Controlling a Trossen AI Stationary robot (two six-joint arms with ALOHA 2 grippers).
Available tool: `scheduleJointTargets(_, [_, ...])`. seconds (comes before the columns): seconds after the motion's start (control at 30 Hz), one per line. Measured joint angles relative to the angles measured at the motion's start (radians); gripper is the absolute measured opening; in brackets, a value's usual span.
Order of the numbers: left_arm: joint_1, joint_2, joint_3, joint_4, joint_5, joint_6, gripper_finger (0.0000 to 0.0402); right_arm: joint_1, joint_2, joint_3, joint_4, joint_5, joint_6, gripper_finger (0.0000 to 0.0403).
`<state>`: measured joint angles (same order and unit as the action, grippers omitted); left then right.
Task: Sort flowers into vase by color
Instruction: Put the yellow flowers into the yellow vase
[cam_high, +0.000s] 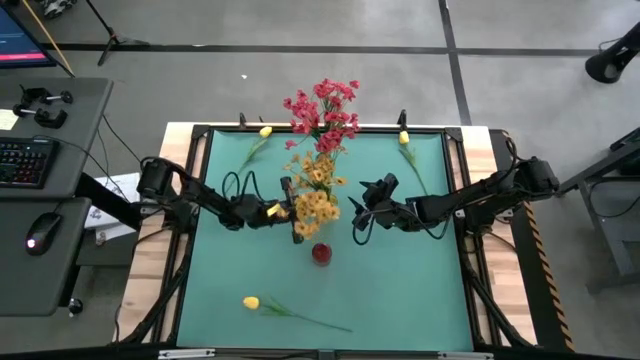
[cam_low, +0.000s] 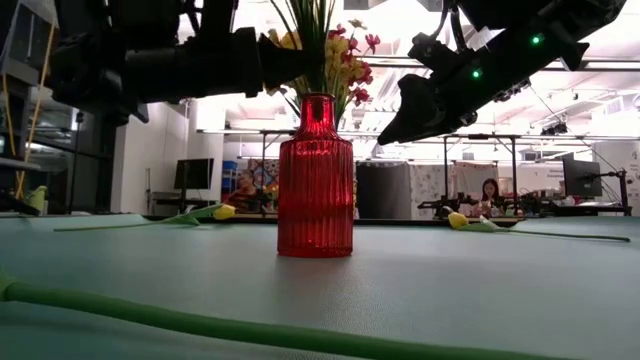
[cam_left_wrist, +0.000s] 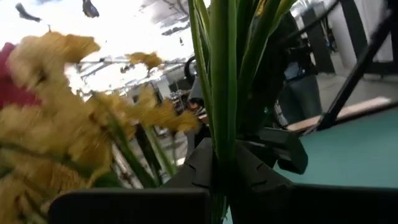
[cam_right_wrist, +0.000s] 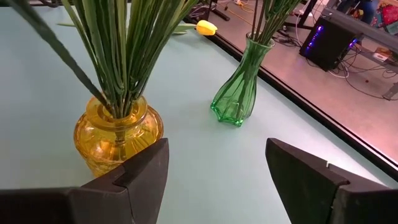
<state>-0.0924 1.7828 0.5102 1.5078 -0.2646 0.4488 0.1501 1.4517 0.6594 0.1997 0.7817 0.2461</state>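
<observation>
1. 2 arms meet at your table's centre: the left gripper (cam_high: 296, 212) is clamped on green stems (cam_left_wrist: 222, 81) of orange-yellow blossoms (cam_high: 318, 196).
2. Your right gripper (cam_high: 362, 208) waits just beside them, jaws apart, empty.
3. 3 yellow tulips (cam_high: 251, 302) lie scattered on the mat.
4. Pink-red blossoms (cam_high: 325, 112) stand behind; a red vase (cam_low: 315, 176) stands in front.

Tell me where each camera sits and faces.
High: above the table, facing straight down; both arms, left gripper and right gripper show.
Low: at tabletop height, facing level across at the red vase; arms overhead.
Left wrist: on the left arm, facing green stems clamped in its shut gripper.
Right wrist: on the right arm, facing yellow vase and green vase past its open gripper.
Shared: high and low both show the red vase.
</observation>
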Motion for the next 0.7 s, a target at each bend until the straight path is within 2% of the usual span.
scheduleJointTargets(0.27, [0.044,0.000,0.000,-0.004,-0.002,-0.255,0.0015,0.000,0.000,0.000,0.000,0.000,0.000,0.0259])
scheduleJointTargets(0.7, [0.080,-0.001,0.000,-0.075,-0.015,-0.427,0.0018,0.000,0.000,0.000,0.000,0.000,0.011,0.0259])
